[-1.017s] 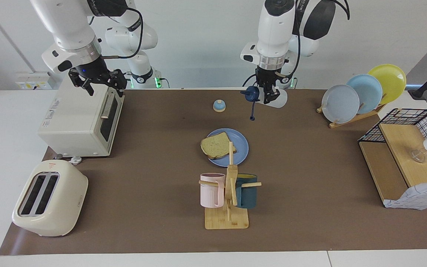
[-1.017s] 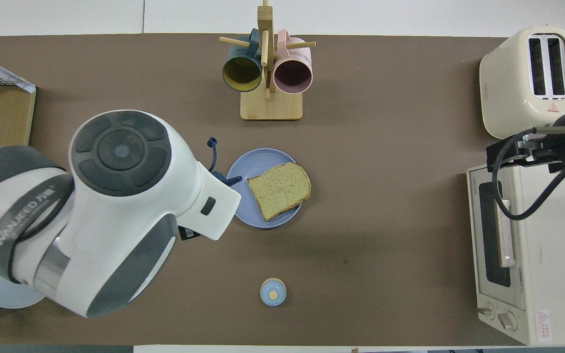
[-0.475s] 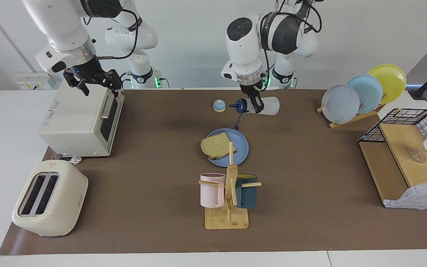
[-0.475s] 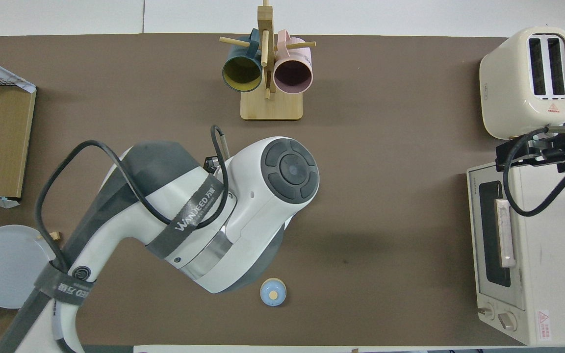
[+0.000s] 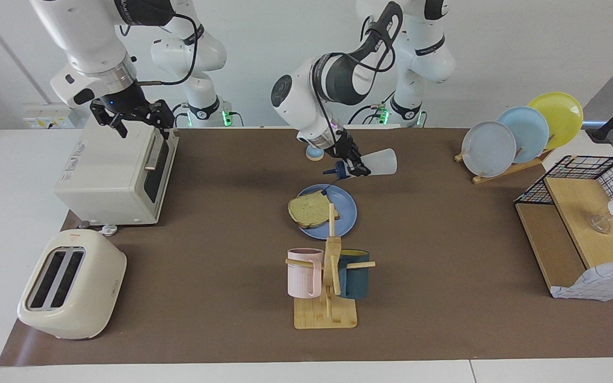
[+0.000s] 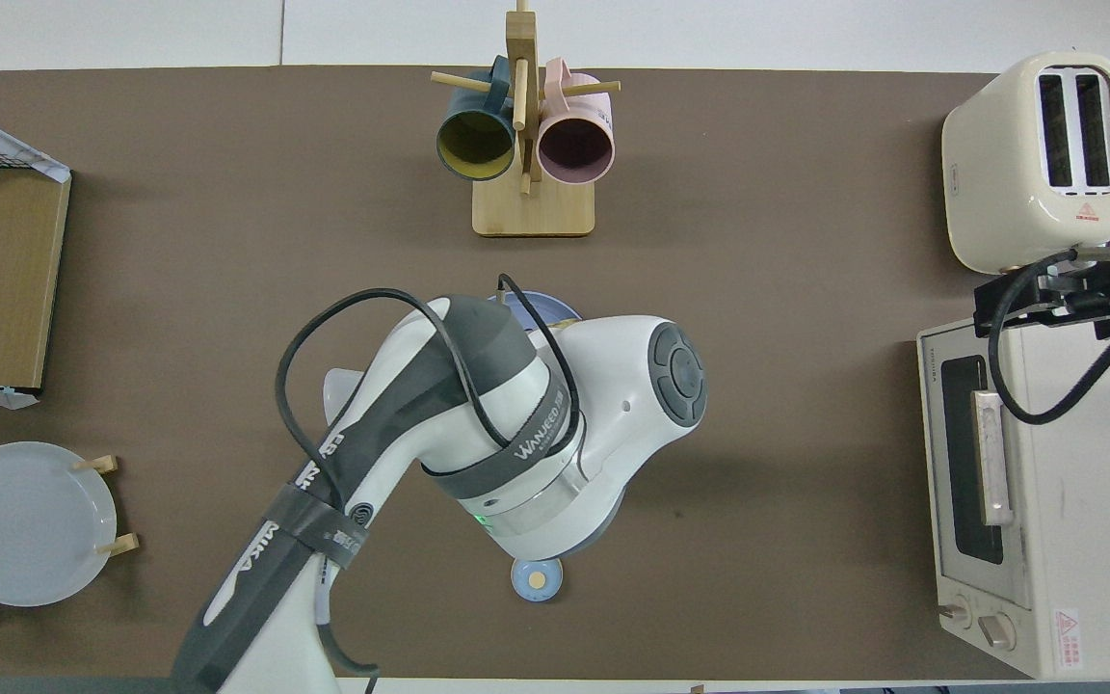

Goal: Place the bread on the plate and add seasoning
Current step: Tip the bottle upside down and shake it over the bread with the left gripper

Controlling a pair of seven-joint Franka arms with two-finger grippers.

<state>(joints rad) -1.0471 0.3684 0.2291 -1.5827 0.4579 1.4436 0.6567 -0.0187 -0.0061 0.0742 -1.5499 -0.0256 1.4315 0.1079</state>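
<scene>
Blue plate (image 5: 346, 210): one bread (image 5: 311, 208); two mugs (image 5: 304, 272).

The seasoning bottle (image 5: 373, 163), clamped in the left gripper (image 5: 356, 169), has been lowered toward the plate's (image 5: 347, 213) rim, cap tilted downward.

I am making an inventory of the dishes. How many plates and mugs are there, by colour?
Medium-blue plate, under the bread: 1
Pale blue plates in the rack: 2
Yellow plate: 1
Pink mug: 1
Dark teal mug: 1
Total: 6
</scene>
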